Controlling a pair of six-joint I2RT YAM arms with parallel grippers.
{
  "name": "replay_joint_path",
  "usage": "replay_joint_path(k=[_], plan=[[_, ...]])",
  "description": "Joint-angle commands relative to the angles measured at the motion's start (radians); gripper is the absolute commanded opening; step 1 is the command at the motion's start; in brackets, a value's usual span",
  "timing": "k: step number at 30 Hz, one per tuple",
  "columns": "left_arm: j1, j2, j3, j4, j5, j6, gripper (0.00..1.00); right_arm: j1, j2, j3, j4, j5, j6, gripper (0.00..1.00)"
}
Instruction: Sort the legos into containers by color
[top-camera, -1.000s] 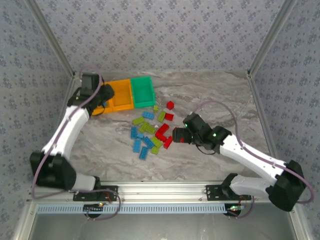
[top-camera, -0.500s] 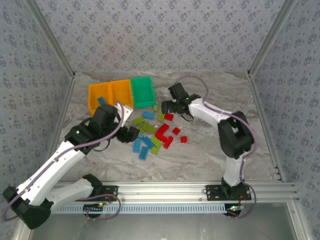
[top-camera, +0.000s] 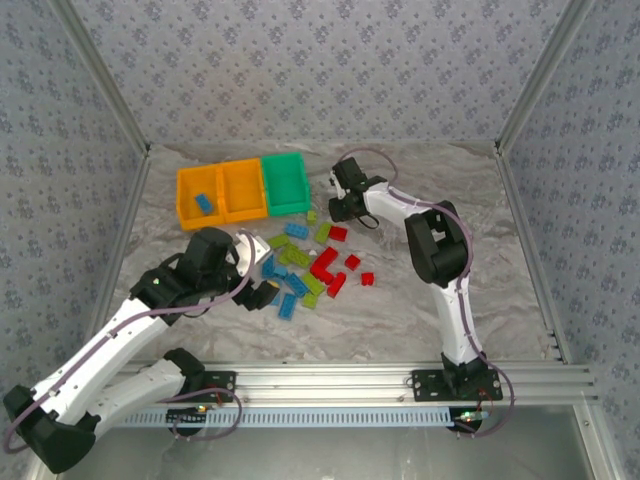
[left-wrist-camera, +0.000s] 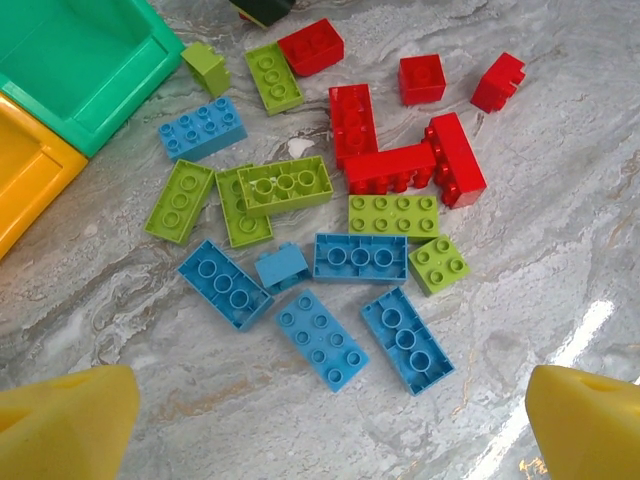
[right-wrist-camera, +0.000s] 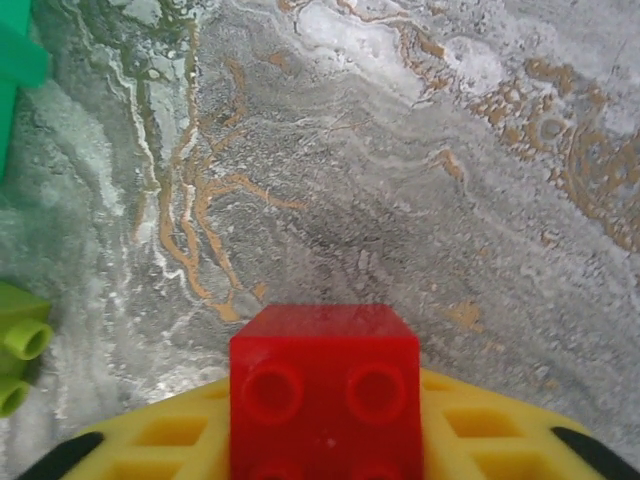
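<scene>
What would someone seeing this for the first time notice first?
The jumble of blue, green and red legos in the middle jumps out first, with the left tool open above it. Next comes the red brick gripped in the right tool, seen close up by the right wrist camera. Then the bright bins at the far left, one blue brick in the leftmost.

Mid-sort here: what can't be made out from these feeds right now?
Right wrist: the red brick is cut off by the bottom edge, so whether it touches the table is unclear.
Top external: the right gripper covers that brick; the left gripper overlaps the brick pile, hiding its left edge.
Left wrist: the green bin and orange bin are cut off by the frame edge, contents unseen.
</scene>
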Motion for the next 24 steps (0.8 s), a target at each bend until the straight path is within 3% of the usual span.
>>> replay_joint_path(k=[1, 7, 11, 18, 24], plan=[[0.012, -0.008, -0.002, 0.019, 0.012, 0.032, 0.99, 0.013, -0.1, -0.025, -0.021, -0.019, -0.036, 0.3], [0.063, -0.027, -0.007, 0.068, -0.028, 0.007, 0.99, 0.116, -0.334, -0.188, 0.14, 0.017, -0.043, 0.28], [0.105, -0.027, -0.003, 0.085, -0.08, -0.027, 0.99, 0.19, -0.353, -0.195, 0.281, 0.02, -0.027, 0.29], [0.116, -0.032, -0.021, 0.081, -0.153, -0.026, 0.99, 0.207, -0.093, 0.075, 0.267, 0.081, -0.015, 0.28], [0.115, -0.034, -0.029, 0.081, -0.172, -0.023, 0.99, 0.2, 0.164, 0.452, 0.102, 0.083, -0.021, 0.32]])
